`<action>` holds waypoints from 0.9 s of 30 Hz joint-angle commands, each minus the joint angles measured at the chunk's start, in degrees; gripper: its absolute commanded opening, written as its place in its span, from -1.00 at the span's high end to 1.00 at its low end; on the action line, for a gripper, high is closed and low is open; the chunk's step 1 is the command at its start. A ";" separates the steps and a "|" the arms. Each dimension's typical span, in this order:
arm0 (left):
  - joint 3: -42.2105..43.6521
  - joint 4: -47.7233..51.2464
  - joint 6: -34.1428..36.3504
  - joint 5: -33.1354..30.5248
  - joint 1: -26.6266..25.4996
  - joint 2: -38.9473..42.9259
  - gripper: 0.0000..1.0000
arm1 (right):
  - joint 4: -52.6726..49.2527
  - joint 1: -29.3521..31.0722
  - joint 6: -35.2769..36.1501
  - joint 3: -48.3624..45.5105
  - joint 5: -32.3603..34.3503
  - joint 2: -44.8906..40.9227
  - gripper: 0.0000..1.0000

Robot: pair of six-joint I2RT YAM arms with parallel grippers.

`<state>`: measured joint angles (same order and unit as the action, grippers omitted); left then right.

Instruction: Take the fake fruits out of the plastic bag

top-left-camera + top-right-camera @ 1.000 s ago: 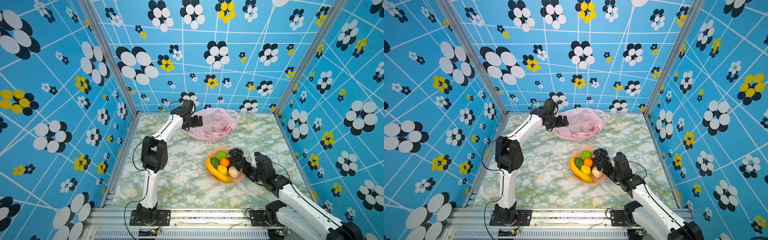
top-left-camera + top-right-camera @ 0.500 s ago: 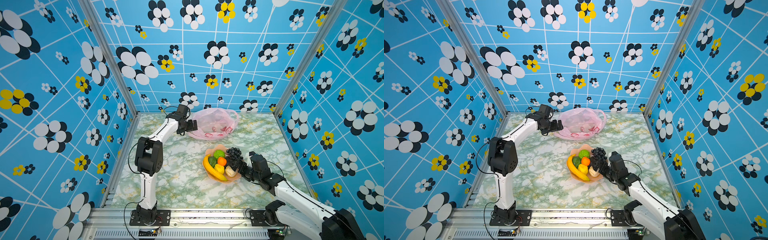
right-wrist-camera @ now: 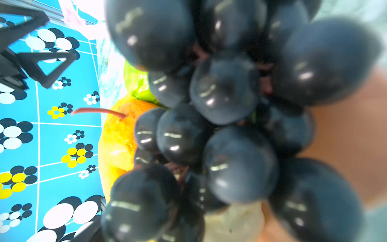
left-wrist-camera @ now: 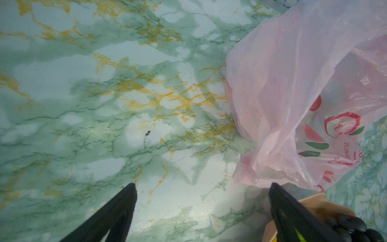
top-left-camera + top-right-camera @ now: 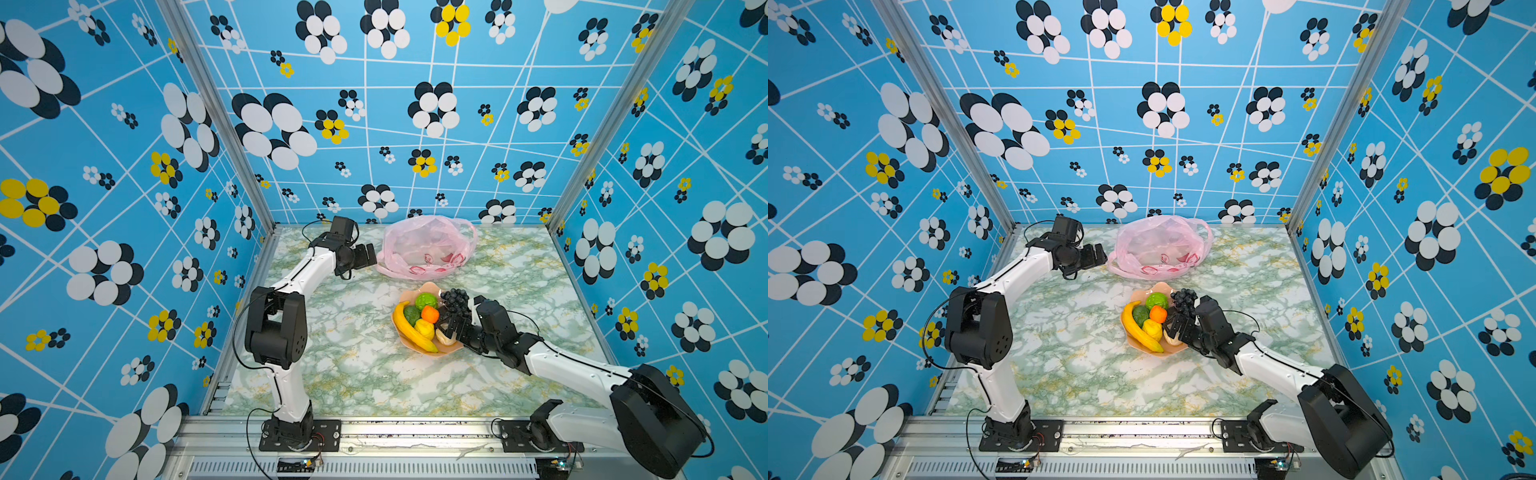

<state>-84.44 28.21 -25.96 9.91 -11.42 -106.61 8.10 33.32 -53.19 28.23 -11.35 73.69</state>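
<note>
A: Where does the bag (image 5: 428,245) lie?

B: Crumpled on the table (image 5: 353,374) near the back wall, with its red marks facing the dish (image 5: 422,287). Both top views show it (image 5: 1163,249), close behind the dish.

A: And the fruits?

B: They are all in the dish. The banana (image 5: 409,332) curves along the near-left rim, with a green fruit (image 5: 427,300) and a darker green one (image 5: 411,315) behind it. The orange (image 5: 430,314) and a yellow fruit (image 5: 424,328) sit in the middle. A beige fruit (image 5: 445,337) lies near the right, and the grapes (image 5: 455,296) are heaped on the far-right edge.

A: What of the left gripper (image 5: 371,254)?

B: It hangs just beside the bag's left edge. Whether it touches the plastic cannot be told. In its wrist view the fingers (image 4: 125,201) are spread wide over the marbled table (image 4: 104,83), gripping nothing, and the bag (image 4: 293,83) lies just past one tip.

A: And the right gripper (image 5: 455,325)?

B: It reaches into the dish from the right, low between the grapes and the beige fruit. In both top views its fingers stand apart (image 5: 1177,326), clamped on nothing that shows. Its wrist view is filled with blurred grapes (image 3: 219,104) close to the lens, with a yellow-orange fruit (image 3: 119,136) behind them and the dish (image 3: 345,125) to one side.
</note>
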 commanded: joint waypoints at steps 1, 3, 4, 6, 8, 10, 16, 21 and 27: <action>3.69 -2.23 -0.64 0.80 1.77 3.52 -0.99 | 4.28 1.18 1.08 2.58 0.10 3.34 -0.98; 5.79 -3.08 -0.55 0.82 2.49 4.71 -0.99 | 3.94 1.83 1.58 3.51 0.68 4.45 -0.98; 6.78 -3.48 -0.52 0.94 2.73 5.22 -0.98 | 3.64 1.99 1.81 3.67 0.93 4.67 -0.99; 8.49 -4.23 -0.50 0.95 3.05 6.30 -0.98 | 2.63 2.02 2.32 3.76 1.39 4.64 -0.99; 10.40 -5.48 -0.57 0.85 3.14 7.49 -0.99 | 0.70 2.01 3.06 3.85 1.59 3.83 -0.99; 13.24 -7.58 -0.88 0.85 3.34 9.21 -0.98 | -2.41 2.05 4.38 3.60 1.97 1.92 -0.98; 21.58 -13.95 -2.27 -0.71 4.59 15.46 -0.99 | -19.06 1.99 12.30 3.61 4.87 -8.20 -0.99; 27.53 -17.45 -2.22 -5.77 5.47 20.90 -0.98 | -33.94 1.68 17.15 6.78 10.68 -18.30 -0.98; 36.39 -21.78 1.21 -19.14 5.53 31.50 -0.99 | -44.38 -3.26 22.47 16.12 29.54 -23.29 -0.99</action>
<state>-50.50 9.74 -26.92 -0.30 -6.33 -79.09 -28.45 32.93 -35.03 40.86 6.17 51.03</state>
